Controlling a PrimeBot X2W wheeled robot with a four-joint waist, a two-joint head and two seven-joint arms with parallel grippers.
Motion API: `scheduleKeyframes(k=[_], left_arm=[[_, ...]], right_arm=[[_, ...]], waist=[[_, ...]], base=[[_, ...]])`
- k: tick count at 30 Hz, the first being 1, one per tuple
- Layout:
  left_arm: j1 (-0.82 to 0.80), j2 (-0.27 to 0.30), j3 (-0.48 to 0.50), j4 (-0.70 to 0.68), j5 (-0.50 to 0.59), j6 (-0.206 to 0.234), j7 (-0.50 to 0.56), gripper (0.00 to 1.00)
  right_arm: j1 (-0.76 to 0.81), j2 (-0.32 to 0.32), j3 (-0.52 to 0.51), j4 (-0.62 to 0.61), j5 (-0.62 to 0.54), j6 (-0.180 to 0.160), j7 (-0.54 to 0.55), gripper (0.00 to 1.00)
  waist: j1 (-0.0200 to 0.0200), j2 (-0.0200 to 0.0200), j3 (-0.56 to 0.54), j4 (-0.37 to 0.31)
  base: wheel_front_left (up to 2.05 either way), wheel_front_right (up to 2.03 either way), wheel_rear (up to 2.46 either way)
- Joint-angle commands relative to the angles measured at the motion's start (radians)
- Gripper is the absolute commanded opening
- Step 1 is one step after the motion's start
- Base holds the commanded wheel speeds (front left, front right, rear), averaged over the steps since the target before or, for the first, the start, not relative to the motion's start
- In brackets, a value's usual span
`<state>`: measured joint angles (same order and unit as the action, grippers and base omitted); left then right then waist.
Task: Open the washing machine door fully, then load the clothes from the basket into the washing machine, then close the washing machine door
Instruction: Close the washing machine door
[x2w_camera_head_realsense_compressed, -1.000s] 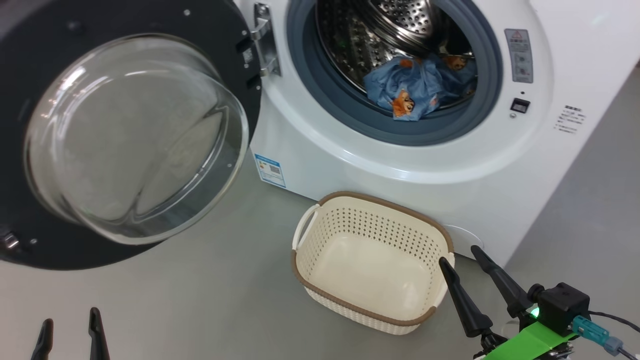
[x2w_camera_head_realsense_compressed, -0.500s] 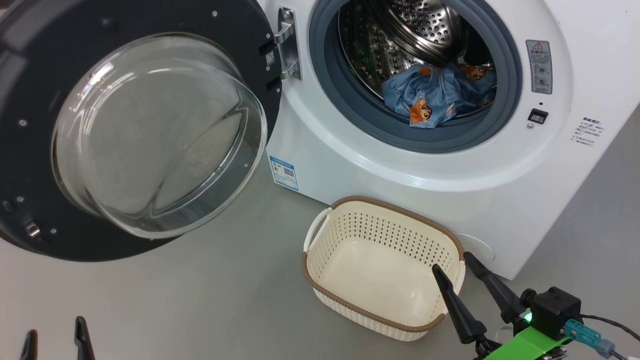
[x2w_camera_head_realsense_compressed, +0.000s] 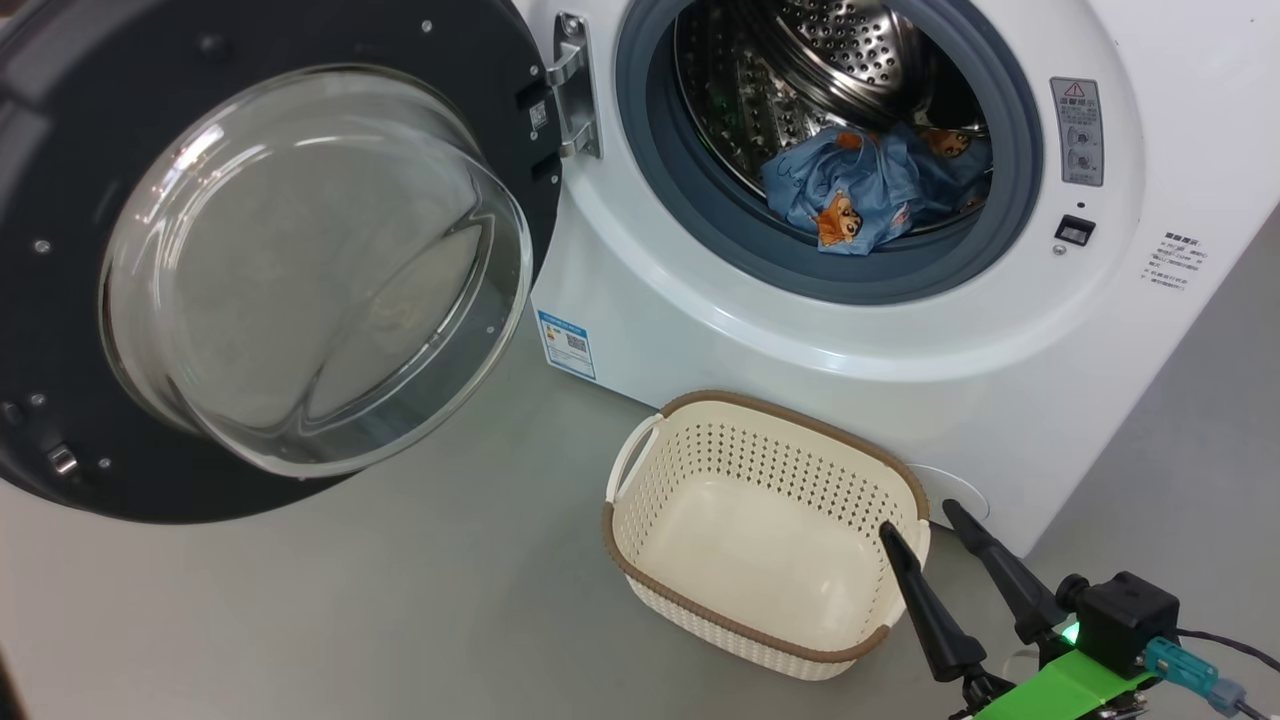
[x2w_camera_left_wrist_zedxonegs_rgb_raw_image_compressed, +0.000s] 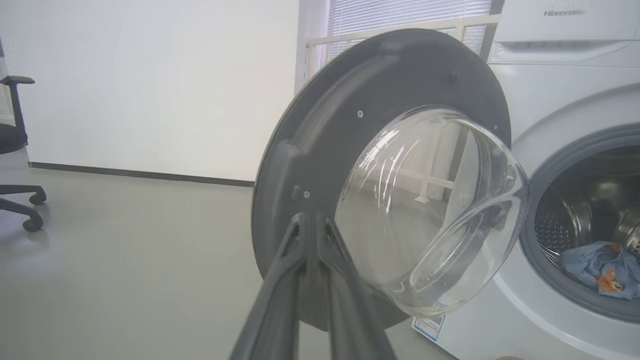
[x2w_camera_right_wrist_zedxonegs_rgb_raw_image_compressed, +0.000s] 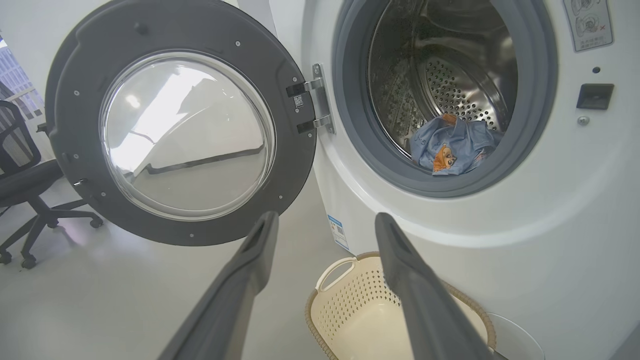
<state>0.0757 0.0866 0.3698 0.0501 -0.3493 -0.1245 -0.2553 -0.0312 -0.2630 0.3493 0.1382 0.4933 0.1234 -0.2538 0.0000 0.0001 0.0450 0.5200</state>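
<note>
— The left hand (x2w_camera_left_wrist_zedxonegs_rgb_raw_image_compressed: 311, 220) has its two tapered dark fingers pressed together now; a second ago they stood apart. They point at the washing machine door (x2w_camera_left_wrist_zedxonegs_rgb_raw_image_compressed: 340, 100), matte grey around bulging glass.
— And the right hand (x2w_camera_head_realsense_compressed: 918, 518)?
— Spread wide by the perforated cream basket (x2w_camera_head_realsense_compressed: 720, 460). The crumpled blue clothes (x2w_camera_head_realsense_compressed: 850, 195) lie above it in the steel drum (x2w_camera_head_realsense_compressed: 800, 60).

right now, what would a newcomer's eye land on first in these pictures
The black-rimmed washing machine door, standing wide open at the left with its glass bulging out. Next, the blue cartoon-print clothes lying in the steel drum, and the empty basket on the floor below, with the open right hand near its right end.
</note>
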Motion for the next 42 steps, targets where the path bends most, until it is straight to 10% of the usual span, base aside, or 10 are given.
scheduleKeyframes(k=[1, 17, 42], left_arm=[[-0.062, 0.048, 0.04, -0.032, -0.03, -0.005, -0.006, 0.0], [-0.463, 0.535, 0.007, 0.259, -0.526, -0.006, 0.055, 0.0], [-0.822, 0.767, -0.184, 0.775, -0.93, -0.006, 0.421, 0.0]], right_arm=[[-0.004, -0.007, 0.008, -0.027, -0.005, 0.007, -0.008, 1.0], [-0.005, -0.006, -0.016, -0.044, -0.023, 0.007, -0.008, 1.0], [-0.058, -0.056, -0.023, -0.053, -0.045, 0.007, -0.008, 1.0]], waist=[[0.0, -0.0001, 0.001, 0.0], [0.0, -0.0001, 0.06, -0.049], [0.0, -0.0001, 0.194, -0.097]], base=[[0.0, 0.0, 0.0], [0.0, 0.0, 0.0], [0.0, 0.0, 0.0]])
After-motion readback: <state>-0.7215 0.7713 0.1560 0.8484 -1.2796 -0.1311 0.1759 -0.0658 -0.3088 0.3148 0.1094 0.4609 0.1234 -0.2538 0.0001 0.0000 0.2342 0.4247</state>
